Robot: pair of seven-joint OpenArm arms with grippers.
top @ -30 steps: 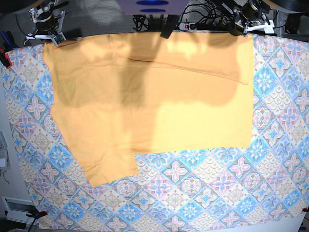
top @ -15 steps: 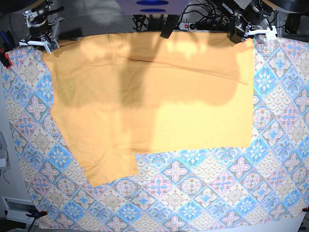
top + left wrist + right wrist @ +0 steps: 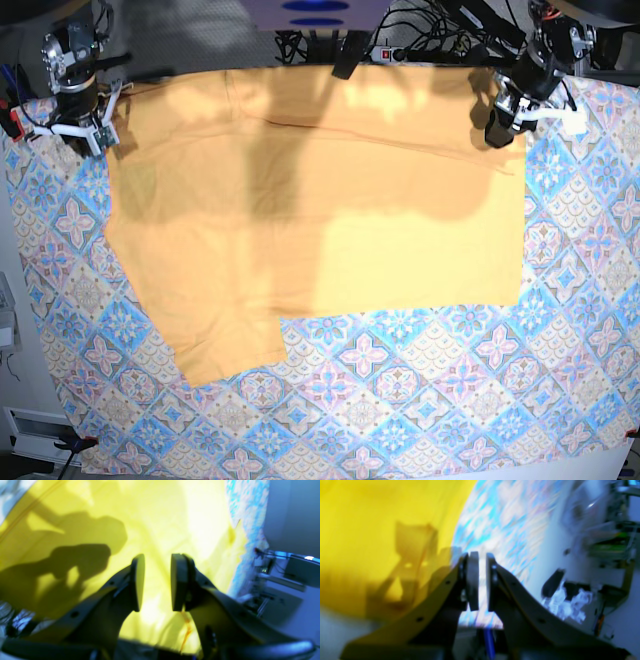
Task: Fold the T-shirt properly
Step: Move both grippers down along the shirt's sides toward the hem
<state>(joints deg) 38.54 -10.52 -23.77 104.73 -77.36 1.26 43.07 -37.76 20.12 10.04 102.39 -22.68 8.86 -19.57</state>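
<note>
Left gripper [image 3: 155, 582]: jaws parted, empty, T-shirt [image 3: 162, 525] directly beneath. Right gripper [image 3: 480, 581]: narrow gap, holding nothing, shirt edge off to its side. Base: both have risen from the far table edge to hover over the shirt's far corners, so next grasp looks imminent.

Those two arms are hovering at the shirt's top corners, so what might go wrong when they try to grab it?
The right gripper sits over the patterned tablecloth beside the T-shirt, so it may pinch tablecloth instead of shirt. The left gripper is over flat cloth inside the edge; it may slide off or gather a wrinkle. Uneven grabs would likely skew the fold.
</note>
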